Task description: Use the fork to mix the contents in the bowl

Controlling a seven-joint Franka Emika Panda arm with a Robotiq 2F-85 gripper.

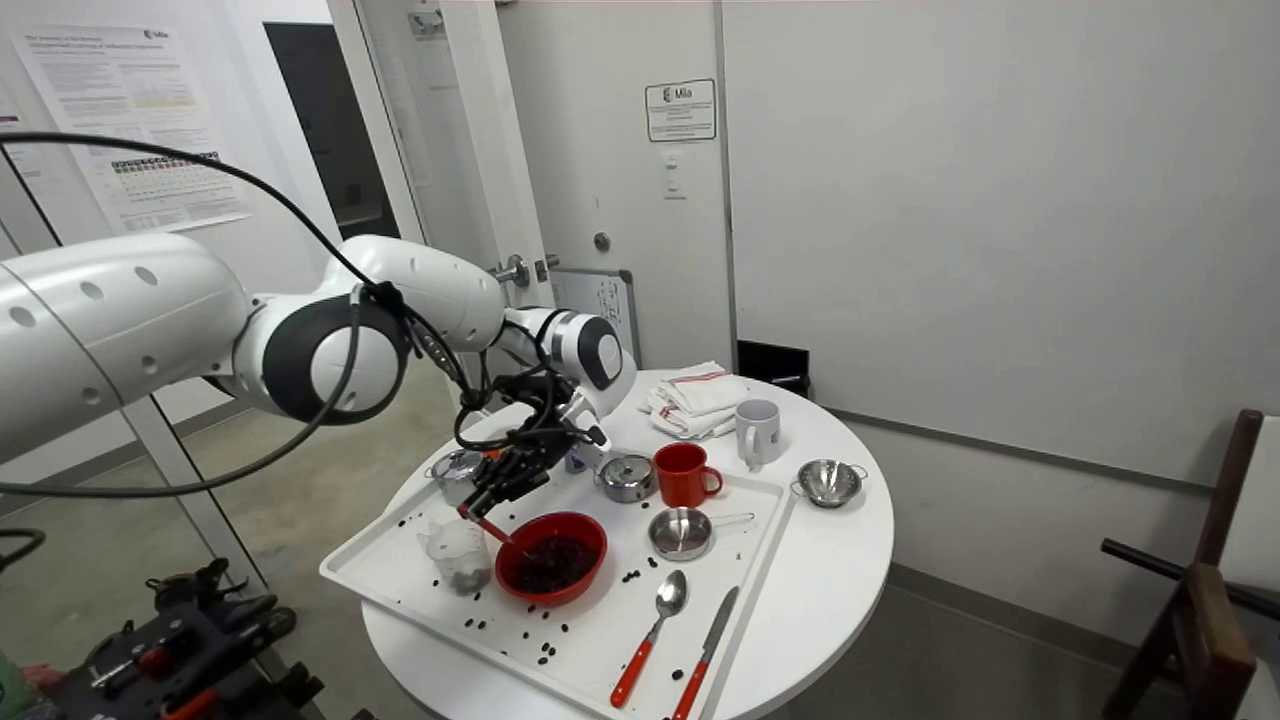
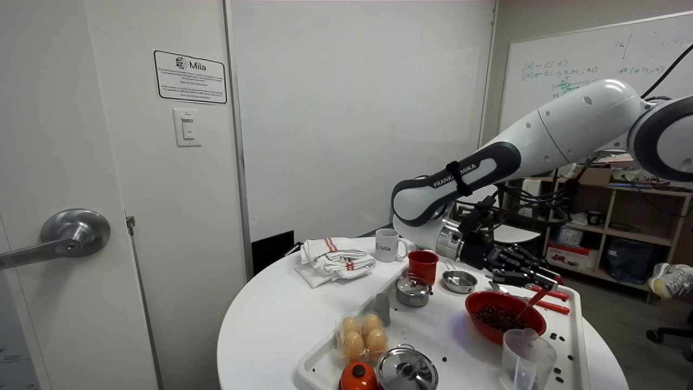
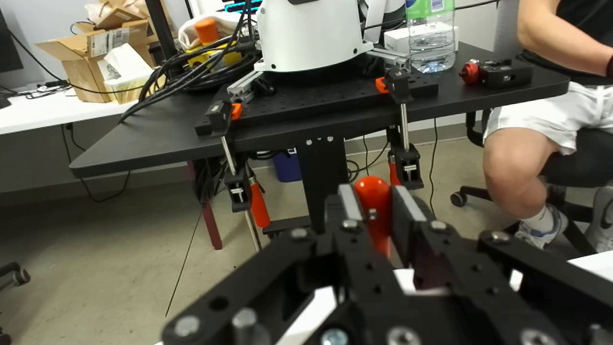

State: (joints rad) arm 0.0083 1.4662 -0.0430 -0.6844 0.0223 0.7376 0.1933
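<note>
Currently your gripper [image 3: 376, 203] is clamped on the red-orange handle of the fork [image 1: 497, 532], its jaws parted only by that handle, and the fork slants down into the dark beans [image 1: 556, 565], where its lower end is hard to make out. In an exterior view, you have those beans in the red bowl [image 1: 548, 597], set in from the near edge of the white tray [image 1: 390, 558], the clear jug [image 1: 460, 560] just beside that bowl; toward the tray's right-hand edge lie the spoon [image 1: 641, 660] and knife [image 1: 713, 640].
</note>
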